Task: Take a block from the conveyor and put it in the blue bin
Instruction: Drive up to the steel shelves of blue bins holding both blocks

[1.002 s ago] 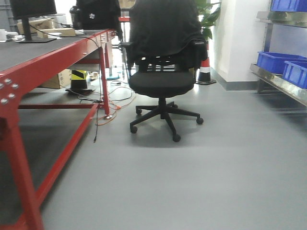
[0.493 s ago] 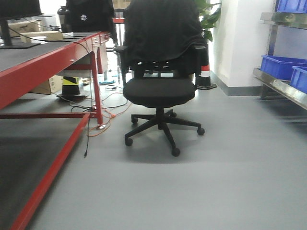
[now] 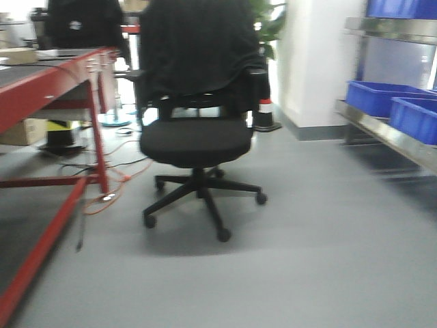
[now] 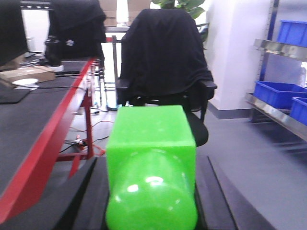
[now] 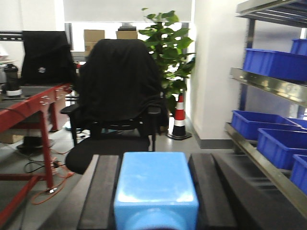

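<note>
Looking across grey floor (image 3: 307,260) filling most of the smeared front view. Logging the conveyor (image 3: 37,85) running down the left side, dark belt on a red frame, with a cardboard box (image 4: 26,74) and a dark bottle (image 4: 52,50) sitting far along the belt. Noting metal shelving (image 5: 259,79) standing along the right wall, carrying blue bins (image 5: 271,62) on an upper shelf and more of them side by side on the shelf below; seeing only their outer walls from this low angle, so not telling what is inside any of them. Marking a black office chair (image 3: 194,137) parked between conveyor and shelving, with a dark garment (image 3: 194,48) draped over its back. Spotting a leafy plant (image 5: 168,43) behind the chair and a red-and-white striped cone (image 5: 180,117) standing near the foot of the white wall. Recording the left gripper (image 4: 151,163) clenching a green block (image 4: 149,134) between its dark fingers, with the conveyor lying off to its left and the bins well apart on the right. Recording the right gripper (image 5: 156,158) likewise grasping a blue block (image 5: 156,184), both fingers pressing its sides, with the shelved bins near on its right but not touching. Noting an orange cable (image 3: 109,198) trailing on the floor by the conveyor leg.
</note>
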Motion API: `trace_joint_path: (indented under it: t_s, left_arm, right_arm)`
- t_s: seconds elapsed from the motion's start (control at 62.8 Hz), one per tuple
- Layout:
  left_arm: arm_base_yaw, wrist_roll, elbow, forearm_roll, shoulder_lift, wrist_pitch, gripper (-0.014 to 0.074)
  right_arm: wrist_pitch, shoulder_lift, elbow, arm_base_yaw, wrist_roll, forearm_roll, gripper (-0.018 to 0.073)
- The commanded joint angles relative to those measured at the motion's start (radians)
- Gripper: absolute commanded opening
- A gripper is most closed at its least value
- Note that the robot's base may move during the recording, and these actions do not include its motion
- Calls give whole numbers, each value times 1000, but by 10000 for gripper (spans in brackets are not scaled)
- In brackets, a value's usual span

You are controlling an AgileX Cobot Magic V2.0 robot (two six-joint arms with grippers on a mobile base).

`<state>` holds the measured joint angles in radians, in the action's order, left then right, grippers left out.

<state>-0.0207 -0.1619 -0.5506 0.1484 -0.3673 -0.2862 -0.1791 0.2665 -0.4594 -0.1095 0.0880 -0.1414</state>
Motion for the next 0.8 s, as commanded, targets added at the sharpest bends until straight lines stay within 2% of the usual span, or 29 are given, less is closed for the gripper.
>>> trace_joint_path:
  t_s: [0.0,0.78]
  left_arm:
    - [6,-2,3,1,4,20,-111]
    - [6,-2,3,1,4,20,-111]
  right_arm:
    - [14,-2,-8,-2,8,8,-162]
    - [14,-2,-8,-2,8,8,-162]
